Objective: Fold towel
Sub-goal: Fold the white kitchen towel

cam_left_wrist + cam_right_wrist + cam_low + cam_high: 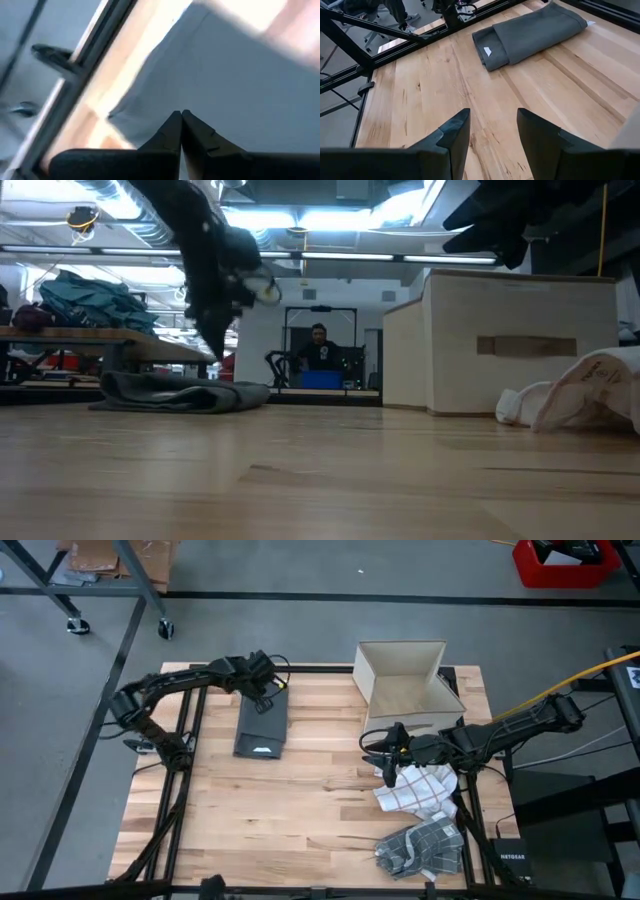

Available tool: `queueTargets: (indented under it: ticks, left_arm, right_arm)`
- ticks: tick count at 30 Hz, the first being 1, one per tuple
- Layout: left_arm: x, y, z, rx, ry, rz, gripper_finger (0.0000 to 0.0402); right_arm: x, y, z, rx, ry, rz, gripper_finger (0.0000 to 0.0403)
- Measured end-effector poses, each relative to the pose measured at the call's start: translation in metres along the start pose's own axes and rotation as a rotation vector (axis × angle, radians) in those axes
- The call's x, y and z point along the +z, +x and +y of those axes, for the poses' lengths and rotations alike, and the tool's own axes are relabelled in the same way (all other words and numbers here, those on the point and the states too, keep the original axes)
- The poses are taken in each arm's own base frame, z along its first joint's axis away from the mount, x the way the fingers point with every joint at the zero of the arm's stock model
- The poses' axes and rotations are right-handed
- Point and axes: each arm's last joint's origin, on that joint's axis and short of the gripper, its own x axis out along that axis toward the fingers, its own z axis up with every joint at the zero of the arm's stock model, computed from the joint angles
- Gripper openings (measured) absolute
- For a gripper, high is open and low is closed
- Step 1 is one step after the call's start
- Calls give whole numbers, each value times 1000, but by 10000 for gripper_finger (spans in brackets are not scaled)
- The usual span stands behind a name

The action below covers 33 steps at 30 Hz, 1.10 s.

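Two end effectors: left end effector (268, 692) clenched empty over the folded grey towel (262, 726), right end effector (381, 752) released above the table (290, 800).

You saw two dark, slender jointed arms with black cables looped beside the wrists. The left pincer (181, 131) had matte black wedge fingers tapering to points — the right pincer (492, 132) wore broader, angular black ones.
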Motion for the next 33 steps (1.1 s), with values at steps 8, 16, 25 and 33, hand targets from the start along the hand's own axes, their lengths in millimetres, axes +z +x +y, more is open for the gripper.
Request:
queueTargets:
  ticks: [8,16,25,33]
  left_arm:
    - [0,-44,-31,-336,-12,-157,1]
    - [15,-52,-90,-544,225,-344,2]
    - [28,-44,-162,-676,287,-512,69]
    - [34,-42,-219,-769,417,-788,160]
  right_arm:
    - [1,0,-1,-20,1,-16,166]
    - [2,0,0,-12,8,-30,166]
    - [5,0,2,4,20,-55,166]
    - [8,0,3,14,32,-83,166]
